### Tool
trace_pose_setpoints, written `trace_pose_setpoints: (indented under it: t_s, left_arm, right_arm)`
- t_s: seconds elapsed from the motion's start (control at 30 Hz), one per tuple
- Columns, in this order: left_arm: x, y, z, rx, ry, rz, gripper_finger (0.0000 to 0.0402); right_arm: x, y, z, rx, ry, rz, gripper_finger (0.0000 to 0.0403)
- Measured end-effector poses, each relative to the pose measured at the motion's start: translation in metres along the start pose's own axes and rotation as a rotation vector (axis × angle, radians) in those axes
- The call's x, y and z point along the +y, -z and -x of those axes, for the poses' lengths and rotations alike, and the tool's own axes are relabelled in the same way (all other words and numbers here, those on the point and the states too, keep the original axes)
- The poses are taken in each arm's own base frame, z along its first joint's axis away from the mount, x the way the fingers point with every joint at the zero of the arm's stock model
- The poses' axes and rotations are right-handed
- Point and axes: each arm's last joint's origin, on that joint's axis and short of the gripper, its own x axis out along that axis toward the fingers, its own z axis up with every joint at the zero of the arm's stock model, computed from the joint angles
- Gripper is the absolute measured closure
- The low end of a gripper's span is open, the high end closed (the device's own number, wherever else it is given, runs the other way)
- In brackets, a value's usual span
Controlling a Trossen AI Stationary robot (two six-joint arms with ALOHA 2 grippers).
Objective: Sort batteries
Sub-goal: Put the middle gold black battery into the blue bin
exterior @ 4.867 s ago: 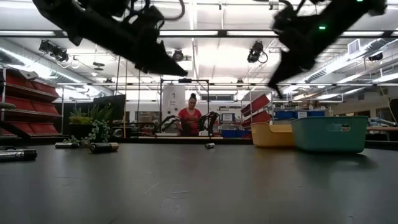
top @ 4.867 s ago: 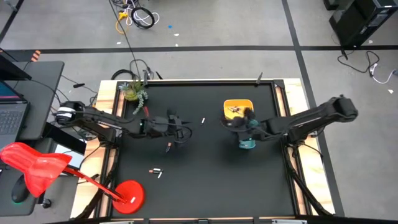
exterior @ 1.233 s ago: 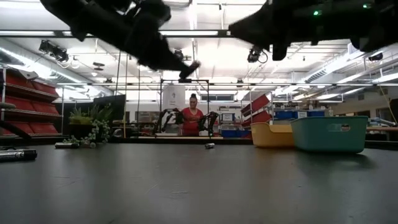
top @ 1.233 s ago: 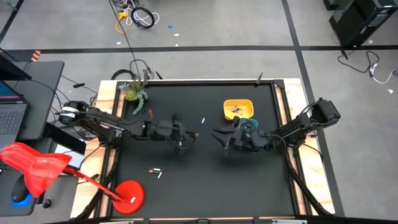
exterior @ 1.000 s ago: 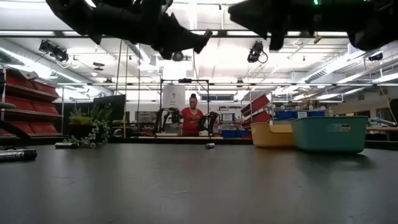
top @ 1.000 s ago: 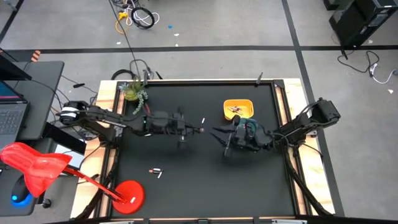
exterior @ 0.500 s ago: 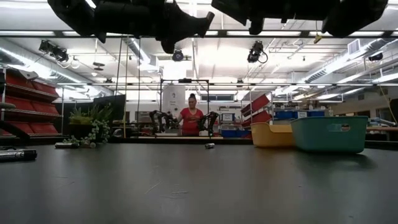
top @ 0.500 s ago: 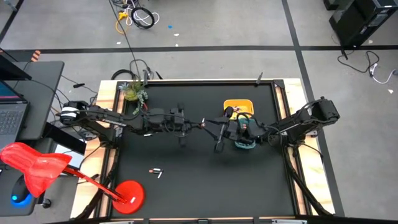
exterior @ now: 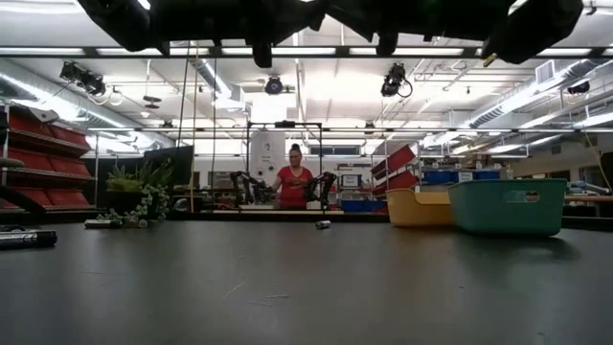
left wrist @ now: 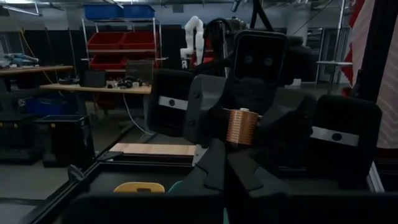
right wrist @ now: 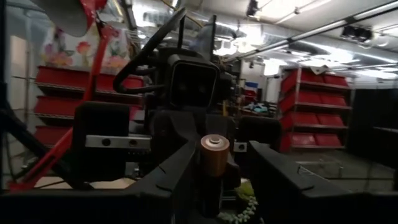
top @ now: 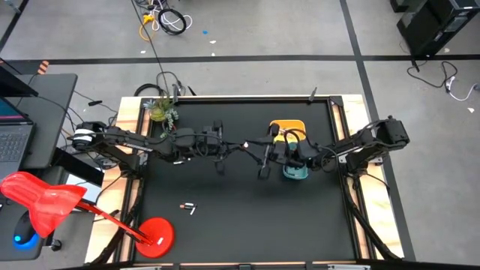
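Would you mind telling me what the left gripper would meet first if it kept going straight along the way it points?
Most likely the right gripper facing it: the left gripper holds a battery end-on between those open fingers. Depth is unclear.

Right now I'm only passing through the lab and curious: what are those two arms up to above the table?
They are meeting in mid-air over the black table. The left gripper is shut on a copper-ended battery and holds it out to the right gripper, whose jaws stand open on either side of it. It looks like a handover. The yellow tray and teal tray wait nearby.
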Motion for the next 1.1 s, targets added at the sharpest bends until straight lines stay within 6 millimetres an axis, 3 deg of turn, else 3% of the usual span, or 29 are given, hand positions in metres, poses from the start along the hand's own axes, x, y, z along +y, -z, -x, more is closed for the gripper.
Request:
trace_pose_setpoints:
  t_s: [0.27, 0.47, 0.73, 0.83, 1.1]
  left_arm:
    - [0.001, 0.000, 0.000, -0.003, -0.015, -0.001, 0.0401]
    - [0.001, -0.001, 0.000, -0.005, -0.029, -0.002, 0.0401]
    - [0.003, 0.003, 0.000, 0.044, -0.097, -0.056, 0.0396]
    - [0.004, 0.007, 0.000, 0.093, -0.124, -0.067, 0.0365]
    - [0.005, 0.014, 0.001, 0.161, -0.164, -0.073, 0.0230]
  right_arm:
    - [-0.013, 0.002, -0.004, -0.016, -0.065, -0.023, 0.0258]
    - [-0.021, 0.004, -0.006, -0.018, -0.101, -0.041, 0.0358]
    - [-0.024, 0.008, -0.007, 0.013, -0.101, -0.051, 0.0359]
    - [-0.025, 0.010, -0.007, 0.034, -0.082, -0.043, 0.0359]
    - [-0.028, 0.015, -0.007, 0.087, -0.039, -0.036, 0.0359]
